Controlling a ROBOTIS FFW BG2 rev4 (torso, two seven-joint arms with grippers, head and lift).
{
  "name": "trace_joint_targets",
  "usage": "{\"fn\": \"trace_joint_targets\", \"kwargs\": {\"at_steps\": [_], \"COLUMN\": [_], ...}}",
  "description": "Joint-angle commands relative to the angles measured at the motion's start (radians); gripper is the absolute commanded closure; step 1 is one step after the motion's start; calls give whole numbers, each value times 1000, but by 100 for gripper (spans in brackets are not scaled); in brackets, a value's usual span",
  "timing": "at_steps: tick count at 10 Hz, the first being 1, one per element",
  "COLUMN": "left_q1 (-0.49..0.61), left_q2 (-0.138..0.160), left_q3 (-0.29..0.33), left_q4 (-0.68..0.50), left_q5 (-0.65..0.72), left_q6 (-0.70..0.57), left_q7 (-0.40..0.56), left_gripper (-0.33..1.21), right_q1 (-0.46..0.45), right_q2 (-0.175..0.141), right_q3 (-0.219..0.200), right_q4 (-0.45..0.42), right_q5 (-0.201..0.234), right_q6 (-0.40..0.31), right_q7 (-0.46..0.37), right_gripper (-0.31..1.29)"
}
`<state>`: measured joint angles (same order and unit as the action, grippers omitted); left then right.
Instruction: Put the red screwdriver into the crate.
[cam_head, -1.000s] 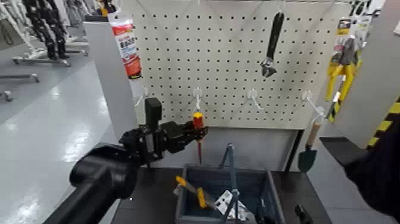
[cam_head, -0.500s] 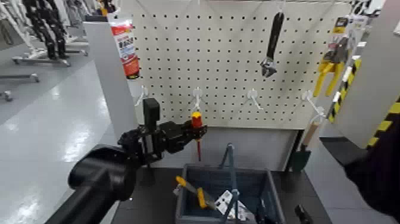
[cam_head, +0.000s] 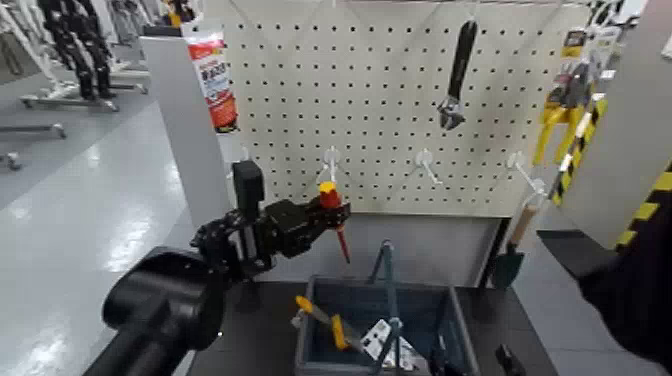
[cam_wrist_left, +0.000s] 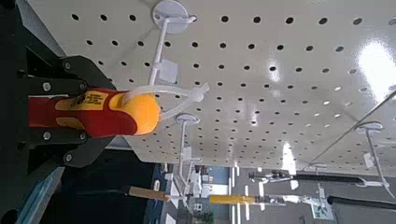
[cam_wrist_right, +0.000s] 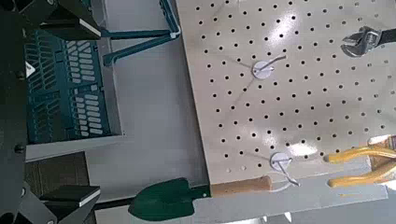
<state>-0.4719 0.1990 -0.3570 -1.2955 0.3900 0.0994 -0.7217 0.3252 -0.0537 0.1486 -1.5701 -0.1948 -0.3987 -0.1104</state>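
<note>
Screwdriver, red (cam_head: 330, 200): hanging between the left gripper's jaws, shaft slanting down toward 5 o'clock, tip pointing above the crate's back rim, not touching it.
Left gripper (cam_head: 335, 212): clamping firmly around the handle, standing at 11 o'clock from the crate.
Hook (cam_head: 333, 157): jutting out at 12 o'clock from the handle; loop (cam_wrist_left: 194, 93) showing close to it, clearance not being certain.
Crate (cam_head: 350, 292): waiting at 5 o'clock from the screwdriver, hoop handle (cam_head: 391, 290) standing upright across it, orange-and-yellow tool (cam_head: 345, 335) lying inside.
Right gripper (cam_wrist_right: 79, 110): idling with jaws apart, gripping nothing, at 4 o'clock from the crate's middle.
Step in hand: taking the tool off the board, by judgement.
Next move: calling for drawing the loop clear, then lowering toward 5 o'clock, keeping the shaft off the hoop, and releasing only inside the walls.
</note>
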Motion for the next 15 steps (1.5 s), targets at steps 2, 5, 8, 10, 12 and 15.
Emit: {"fn": "trace_joint_targets", "kwargs": {"at_steps": [2, 5, 8, 10, 12, 15], "left_q1": [81, 134, 157, 156, 156, 159], "left_q2": [-1, -1, -1, 0, 2, 2], "left_q3": [24, 15, -46, -76, -91, -123], "left_q4": [-117, -145, -116, -87, -67, 5], "left_q5": [50, 176, 257, 279, 280, 348], "left_q6": [89, 112, 105, 103, 111, 86], "left_q7": [10, 79, 103, 107, 117, 134], "left_gripper": [118, 118, 118, 118, 118, 118], "right_q1": [0, 0, 0, 0, 0, -2], "right_q2": [0, 2, 3, 3, 0, -2], "right_q3": [0, 0, 0, -1, -1, -1], "right_q4": [-2, -1, -1, 1, 1, 4], "right_q5": [0, -2, -5, -5, -6, -8], "right_q6": [5, 5, 3, 0, -2, -5], "right_q7": [0, 2, 3, 5, 5, 5], "right_gripper": [13, 13, 13, 13, 13, 13]}}
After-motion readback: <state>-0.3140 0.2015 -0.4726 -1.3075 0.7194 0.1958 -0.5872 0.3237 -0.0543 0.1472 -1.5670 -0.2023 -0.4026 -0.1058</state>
